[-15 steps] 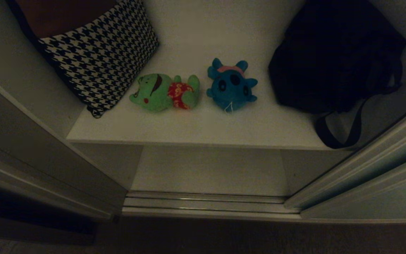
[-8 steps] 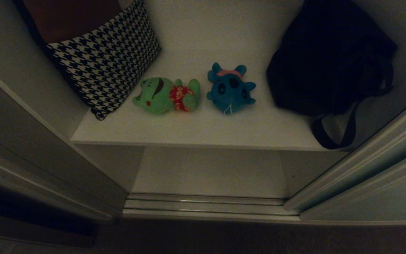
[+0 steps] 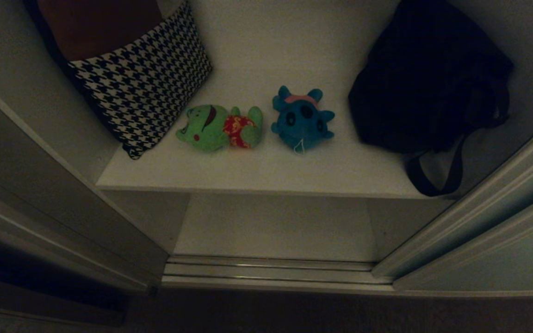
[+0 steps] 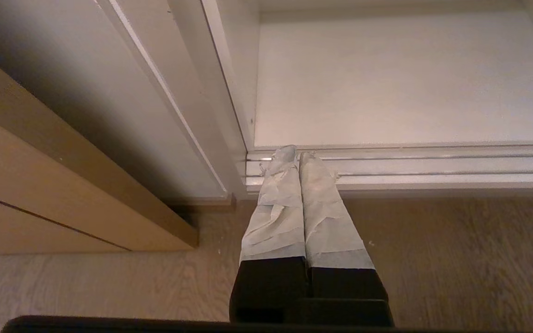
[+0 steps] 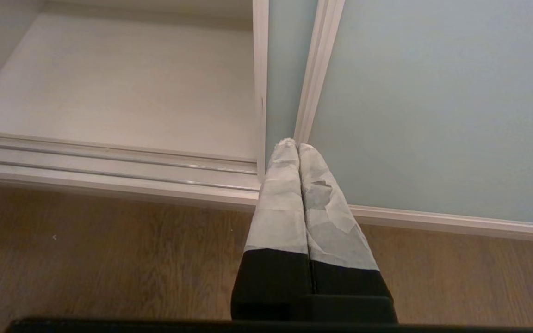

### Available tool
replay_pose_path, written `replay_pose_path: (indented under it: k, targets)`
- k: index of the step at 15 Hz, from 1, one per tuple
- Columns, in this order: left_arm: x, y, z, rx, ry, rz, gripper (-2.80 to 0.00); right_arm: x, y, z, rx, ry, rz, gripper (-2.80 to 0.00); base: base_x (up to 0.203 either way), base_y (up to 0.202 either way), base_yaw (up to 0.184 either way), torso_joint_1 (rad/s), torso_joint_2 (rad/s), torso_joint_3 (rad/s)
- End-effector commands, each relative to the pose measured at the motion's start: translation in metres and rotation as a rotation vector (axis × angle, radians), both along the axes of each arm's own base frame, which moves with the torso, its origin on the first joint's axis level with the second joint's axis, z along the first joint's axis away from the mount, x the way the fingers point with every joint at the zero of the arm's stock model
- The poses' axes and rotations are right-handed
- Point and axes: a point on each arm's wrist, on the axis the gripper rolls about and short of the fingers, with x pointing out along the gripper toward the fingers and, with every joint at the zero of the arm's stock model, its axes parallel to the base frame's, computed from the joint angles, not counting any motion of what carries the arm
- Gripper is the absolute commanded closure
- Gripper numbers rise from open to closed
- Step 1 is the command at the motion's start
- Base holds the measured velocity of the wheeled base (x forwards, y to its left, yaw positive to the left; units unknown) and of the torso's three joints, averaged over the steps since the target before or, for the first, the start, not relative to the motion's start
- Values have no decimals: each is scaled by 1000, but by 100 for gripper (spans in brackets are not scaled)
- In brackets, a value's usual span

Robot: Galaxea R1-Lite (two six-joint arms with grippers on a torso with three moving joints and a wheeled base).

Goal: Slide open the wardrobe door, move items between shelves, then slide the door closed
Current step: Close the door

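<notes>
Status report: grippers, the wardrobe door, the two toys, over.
Left gripper and right gripper shut, empty, low by the floor track. Door open. Green toy and blue toy on upper shelf, between a cushion and a bag.

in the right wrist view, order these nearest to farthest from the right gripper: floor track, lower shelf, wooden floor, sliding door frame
1. wooden floor, right under the shut right gripper.
2. sliding door frame, just past the tips.
3. floor track, beside it, toward the opening; close to call with 2.
4. lower shelf, behind the track.
</notes>
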Motion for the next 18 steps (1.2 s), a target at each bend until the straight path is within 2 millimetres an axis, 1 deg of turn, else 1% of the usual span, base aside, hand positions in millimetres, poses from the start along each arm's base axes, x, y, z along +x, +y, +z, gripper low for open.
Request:
replay_pose_path:
  k: [1, 7, 15, 16, 18]
  targets:
    - [0, 0, 0, 1, 3, -1, 0, 0, 0, 0, 0, -3, 1, 0, 0, 0, 0, 0, 0, 0]
    - [0, 0, 0, -3, 1, 1, 0, 0, 0, 0, 0, -3, 1, 0, -12, 0, -1, 0, 1, 0]
    - [0, 0, 0, -5, 1, -1, 0, 0, 0, 0, 0, -3, 1, 0, -191, 0, 0, 3, 3, 5]
    - [0, 0, 0, -10, 1, -1, 0, 0, 0, 0, 0, -3, 1, 0, -121, 0, 2, -2, 2, 2]
    - [0, 0, 0, -18, 3, 1, 0, 0, 0, 0, 0, -3, 1, 0, 0, 0, 0, 0, 0, 0]
